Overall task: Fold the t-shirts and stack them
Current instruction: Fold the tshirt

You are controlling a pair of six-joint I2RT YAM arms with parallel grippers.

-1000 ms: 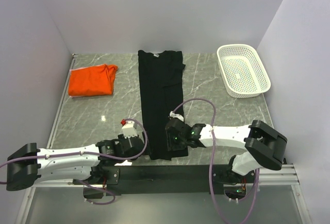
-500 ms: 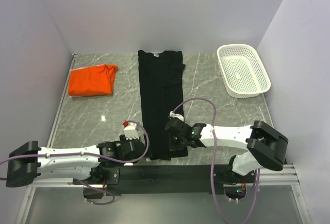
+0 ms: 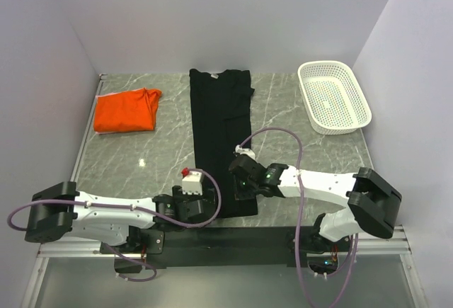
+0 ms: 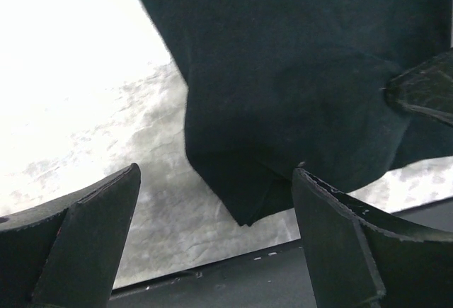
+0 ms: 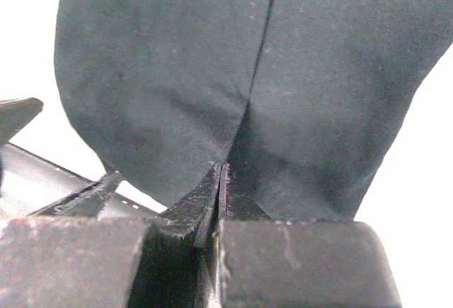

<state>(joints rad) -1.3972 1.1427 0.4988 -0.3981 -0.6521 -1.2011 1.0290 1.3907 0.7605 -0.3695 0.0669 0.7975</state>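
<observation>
we see the left jaws spread wide and holding nothing: in the left wrist view the near left corner of the black t-shirt [image 4: 297, 74] lies in the gap between them, a little ahead of their tips, with its folded edge resting on the grey marbled desk [image 4: 92, 131]. from this view we cannot tell whether either tip touches the cloth. the right jaws are pressed together on the same black t-shirt [image 5: 212, 53], with a thin pinch of the hem caught between them, and the cloth fans out ahead of them to both sides of a crease that runs straight away from the grip. from above, the black t-shirt [image 3: 221, 120] is folded into a long narrow strip that runs from both sets of jaws at its near end away to the far side of the desk [image 3: 141, 159]. the right jaws sit near the middle of its near end and the left jaws just beside its near left corner. the orange t-shirt [image 3: 127, 111] lies folded well ahead of the left jaws and off to their left, apart from the black one. a white mesh basket [image 3: 308, 103] stands well ahead of the right jaws and to their right.
</observation>
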